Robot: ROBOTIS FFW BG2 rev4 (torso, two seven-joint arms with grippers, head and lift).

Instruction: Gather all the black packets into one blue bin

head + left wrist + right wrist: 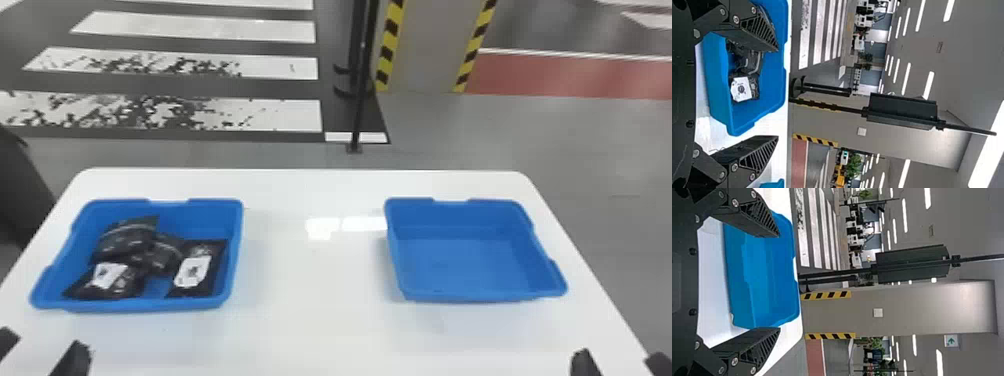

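My left gripper [41, 345] is at the near left edge of the table, in front of the left blue bin [234, 260]. Its fingers stand wide apart in the left wrist view, where the left gripper [777, 94] faces the same bin [719, 86]. Several black packets [125, 240] lie heaped in that bin, two with white labels. The right blue bin [465, 265] holds nothing. Near the front right corner is my right gripper [617, 357]; the right wrist view has this gripper [779, 282] open before the empty bin [770, 274].
Both bins rest on a white table [310, 280], with a wide gap between them. Past its far edge stand a black pole [359, 100] and a pillar [425, 50] with yellow-black striped edges. A dark object [20, 190] is beyond the table's left side.
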